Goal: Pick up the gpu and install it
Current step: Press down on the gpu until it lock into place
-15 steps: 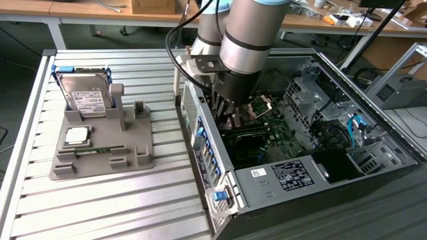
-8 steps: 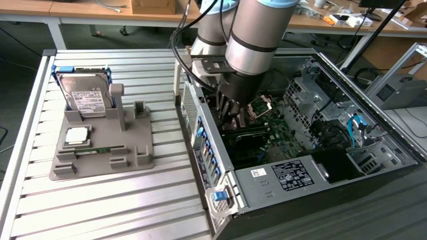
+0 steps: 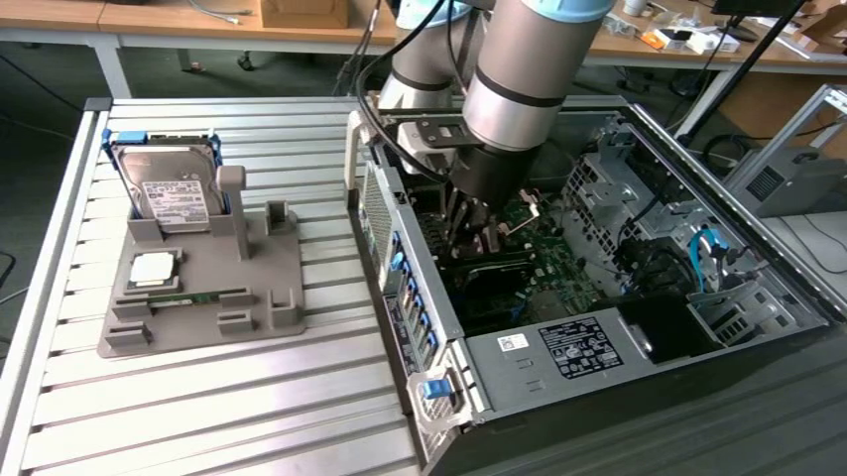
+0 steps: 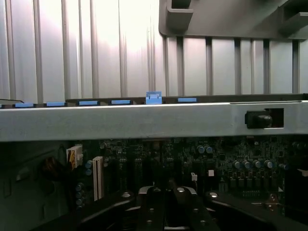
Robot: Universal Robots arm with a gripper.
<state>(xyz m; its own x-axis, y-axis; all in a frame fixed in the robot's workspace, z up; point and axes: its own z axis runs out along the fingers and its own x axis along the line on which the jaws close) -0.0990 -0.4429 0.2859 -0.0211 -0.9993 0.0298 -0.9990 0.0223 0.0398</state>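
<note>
Worktop: ribbed metal worktop (image 3: 198,397) is carrying everything, with an open computer case (image 3: 530,377) sitting at lower right.
Step in hand: the install, judging by the arm reaching down into the case at centre frame.
End effector: the end effector (image 3: 466,223) is hanging narrow, fingers pressed together, just over the motherboard (image 4: 216,159).
Gpu: it is getting lost in the dark under the fingers, so I cannot tell whether it is being gripped.
Demand: seating a card is calling for a square, straight line-up with the slot.
In the way: the case wall (image 4: 144,122) and blue cables (image 3: 708,253) are crowding the bay.
Further left: a grey fixture (image 3: 198,297) is holding a hard drive (image 3: 179,193) upright.
</note>
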